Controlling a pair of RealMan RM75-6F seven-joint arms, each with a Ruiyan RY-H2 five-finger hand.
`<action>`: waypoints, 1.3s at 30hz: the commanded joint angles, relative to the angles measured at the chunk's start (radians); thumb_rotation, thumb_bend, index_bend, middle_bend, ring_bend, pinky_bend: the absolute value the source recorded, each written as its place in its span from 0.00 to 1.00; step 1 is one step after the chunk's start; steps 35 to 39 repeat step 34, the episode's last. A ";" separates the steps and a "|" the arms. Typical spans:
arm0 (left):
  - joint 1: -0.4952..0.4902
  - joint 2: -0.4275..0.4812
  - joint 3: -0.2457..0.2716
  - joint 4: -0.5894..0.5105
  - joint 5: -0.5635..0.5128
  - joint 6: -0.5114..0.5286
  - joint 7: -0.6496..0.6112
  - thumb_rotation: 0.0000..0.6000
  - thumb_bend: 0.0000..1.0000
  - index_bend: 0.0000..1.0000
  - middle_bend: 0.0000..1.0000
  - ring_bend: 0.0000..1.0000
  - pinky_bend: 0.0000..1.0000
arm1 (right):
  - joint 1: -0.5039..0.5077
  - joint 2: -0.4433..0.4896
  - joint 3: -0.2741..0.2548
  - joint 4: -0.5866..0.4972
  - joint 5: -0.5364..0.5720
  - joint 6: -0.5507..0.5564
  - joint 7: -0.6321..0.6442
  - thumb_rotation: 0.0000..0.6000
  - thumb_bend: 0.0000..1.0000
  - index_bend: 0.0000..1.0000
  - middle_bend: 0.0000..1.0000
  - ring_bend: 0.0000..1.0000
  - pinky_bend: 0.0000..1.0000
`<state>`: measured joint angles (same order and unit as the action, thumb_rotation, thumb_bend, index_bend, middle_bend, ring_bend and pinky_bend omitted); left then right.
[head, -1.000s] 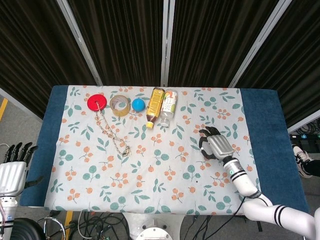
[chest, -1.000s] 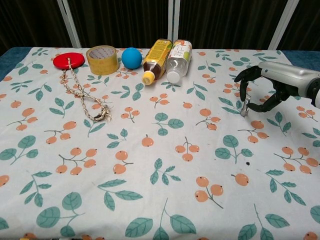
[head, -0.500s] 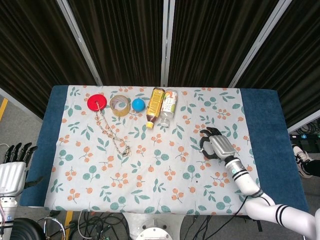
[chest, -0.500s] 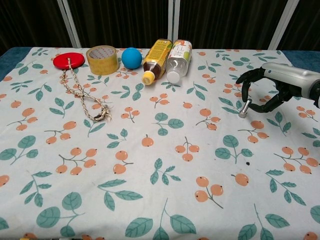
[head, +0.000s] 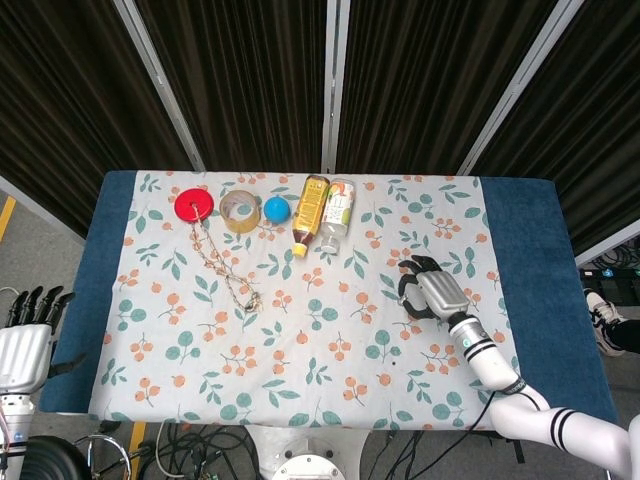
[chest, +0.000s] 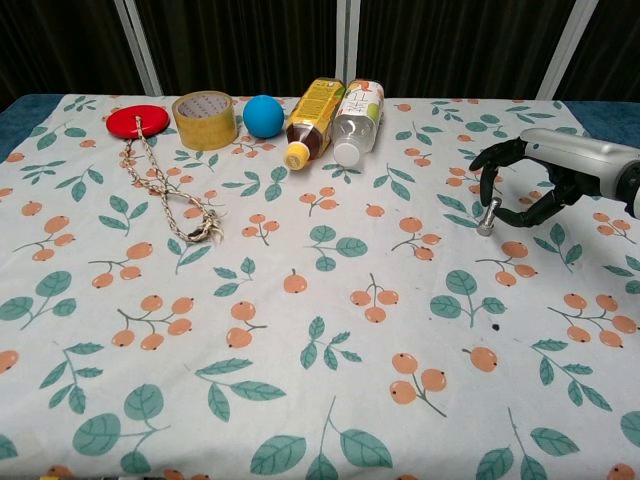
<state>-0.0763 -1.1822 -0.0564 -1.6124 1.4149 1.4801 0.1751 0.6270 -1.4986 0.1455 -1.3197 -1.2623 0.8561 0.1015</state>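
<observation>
Beyond right robot hand (chest: 535, 180), two bottles (chest: 335, 120), ball (chest: 263, 115), tape (chest: 204, 118)

Along the table's (chest: 300, 400) far edge runs a row: disc (chest: 137, 121) leftmost, then tape roll (chest: 205, 119), ball (chest: 263, 115), and two bottles (chest: 315, 120) (chest: 358, 122) lying side by side. A rope (chest: 165, 187) trails nearer from the disc. The right hand (chest: 535, 180) hovers over the table's right side, well apart from the row.
</observation>
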 joint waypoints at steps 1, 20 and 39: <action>0.000 0.000 0.000 -0.001 0.002 0.002 0.001 1.00 0.00 0.17 0.09 0.00 0.00 | 0.000 0.002 0.000 -0.001 -0.001 0.000 0.001 1.00 0.33 0.46 0.15 0.00 0.00; -0.004 -0.010 -0.016 0.011 0.013 0.028 0.009 1.00 0.00 0.17 0.09 0.00 0.00 | -0.206 0.233 -0.040 -0.239 -0.080 0.345 -0.054 1.00 0.33 0.22 0.15 0.00 0.00; -0.009 -0.009 -0.027 -0.014 0.025 0.047 0.046 1.00 0.00 0.17 0.09 0.00 0.00 | -0.466 0.436 -0.146 -0.388 -0.234 0.661 0.048 1.00 0.33 0.15 0.13 0.00 0.00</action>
